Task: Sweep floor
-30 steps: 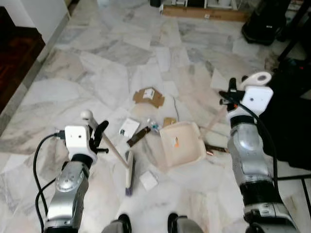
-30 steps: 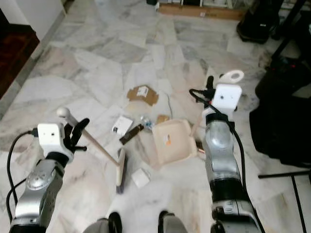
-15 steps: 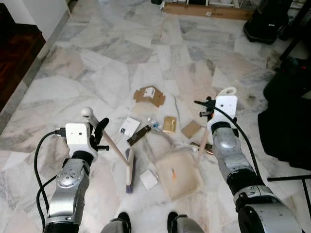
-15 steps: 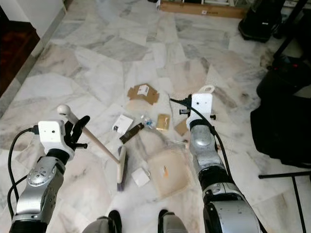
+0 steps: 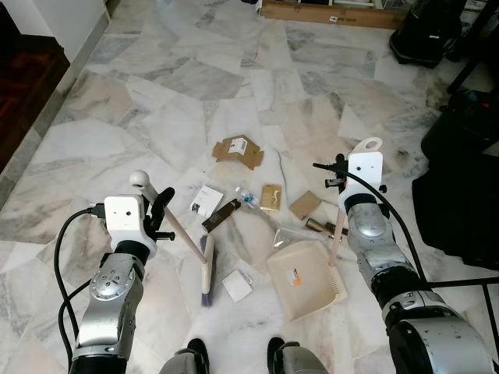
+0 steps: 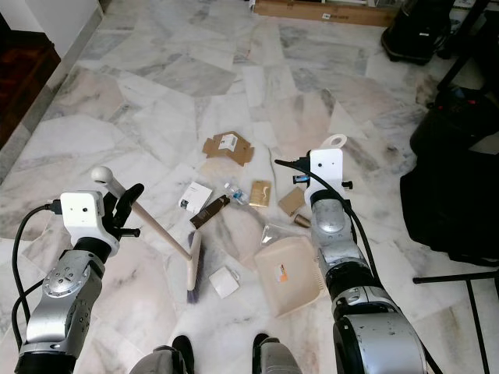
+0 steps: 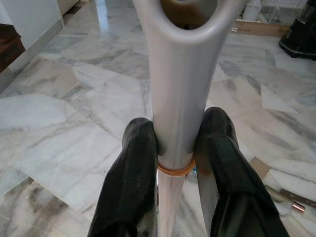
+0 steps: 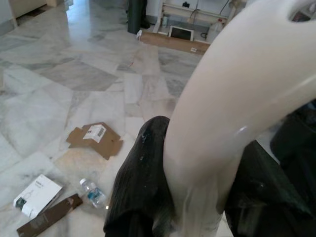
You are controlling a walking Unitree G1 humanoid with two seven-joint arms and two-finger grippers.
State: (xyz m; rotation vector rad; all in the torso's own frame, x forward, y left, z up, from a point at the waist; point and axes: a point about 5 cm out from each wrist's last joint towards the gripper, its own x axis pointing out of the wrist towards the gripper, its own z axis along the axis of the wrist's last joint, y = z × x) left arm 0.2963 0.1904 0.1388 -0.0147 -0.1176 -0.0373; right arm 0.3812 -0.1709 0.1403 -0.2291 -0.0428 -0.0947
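Note:
My left gripper [image 5: 162,212] is shut on the pale broom handle [image 7: 175,89]. The broom's brush head [image 5: 207,265] rests on the marble floor just ahead of my feet. My right gripper [image 8: 197,197] is shut on the cream dustpan's handle [image 8: 222,98]. The dustpan [image 5: 306,279] lies flat on the floor to the right of the brush. Litter lies ahead of both: a cardboard piece [image 5: 238,151], a white card [image 5: 207,200], a brown bar [image 5: 221,216], a small bottle [image 5: 247,198], a gold packet [image 5: 270,197], a brown scrap [image 5: 305,205], clear wrap [image 5: 288,236] and a white square [image 5: 237,286].
Bulky black things [image 5: 460,179] stand close on the right, with a thin black leg [image 5: 468,287] along the floor. A long cardboard box [image 5: 335,13] and a black bag [image 5: 425,31] are at the far end. Dark wooden flooring [image 5: 23,86] begins at the left.
The right arm has pulled in and lowered the dustpan from a raised tilt to flat on the floor, nearer my feet. The left arm and broom have stayed put.

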